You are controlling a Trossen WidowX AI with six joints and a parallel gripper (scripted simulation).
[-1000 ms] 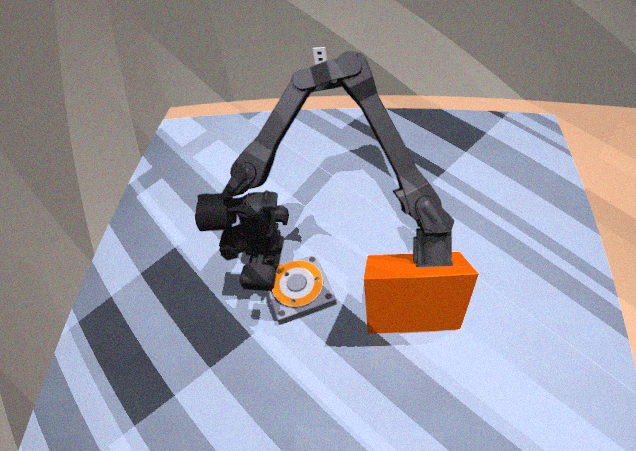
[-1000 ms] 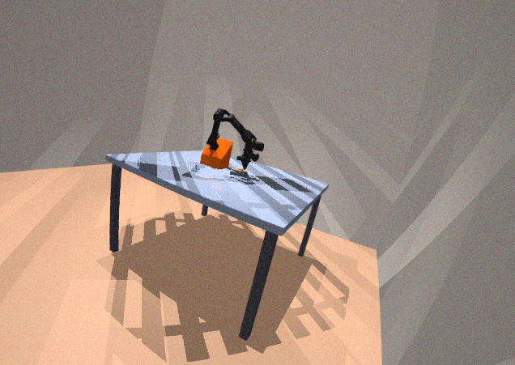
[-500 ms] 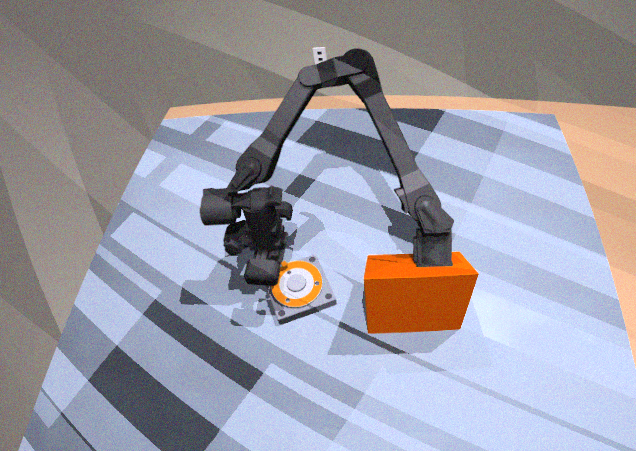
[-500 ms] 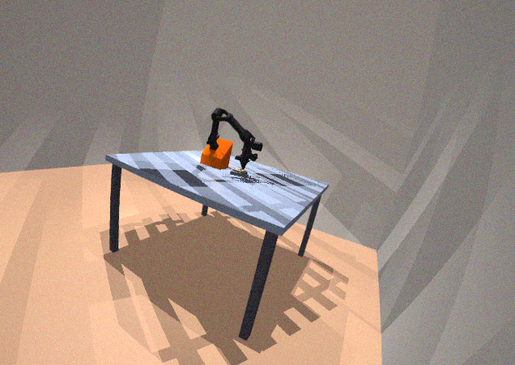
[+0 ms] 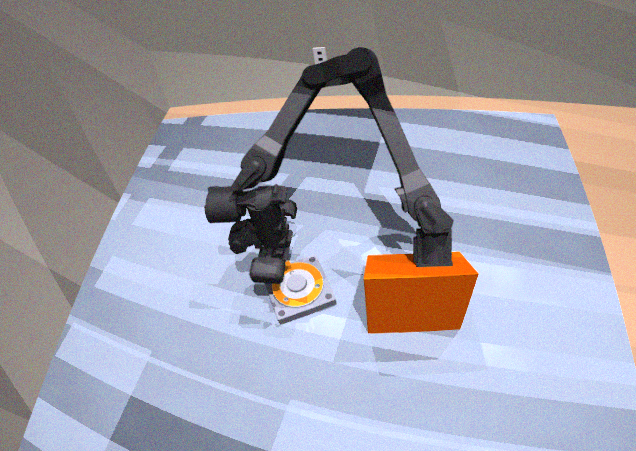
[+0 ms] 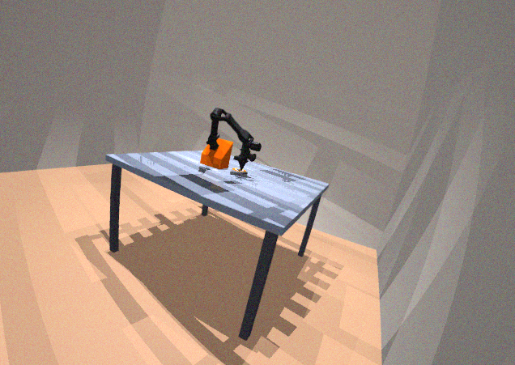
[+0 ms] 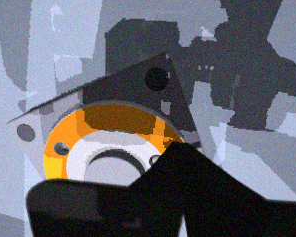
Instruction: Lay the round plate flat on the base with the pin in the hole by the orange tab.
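Observation:
The round plate (image 5: 309,269) (image 7: 115,118), an orange ring with a white inner ring, sits around the grey post (image 5: 296,282) (image 7: 112,171) on the square grey base (image 5: 304,312) (image 7: 125,91). Its orange tab (image 5: 287,263) shows in the top view at the ring's upper left, beside the gripper; the finger hides that side in the wrist view. Small holes show in the plate. The pin cannot be made out, nor whether the plate lies flat. My gripper (image 7: 178,149) (image 6: 241,168) is shut and empty, pointing down, its tips over the plate's rim near the tab. Contact cannot be told.
The orange block (image 5: 419,301) (image 6: 216,154) under the arm's mount stands right of the base in the top view. The arm arches above the striped table (image 5: 205,379) (image 6: 266,198). Dark shadows cross the base in the wrist view.

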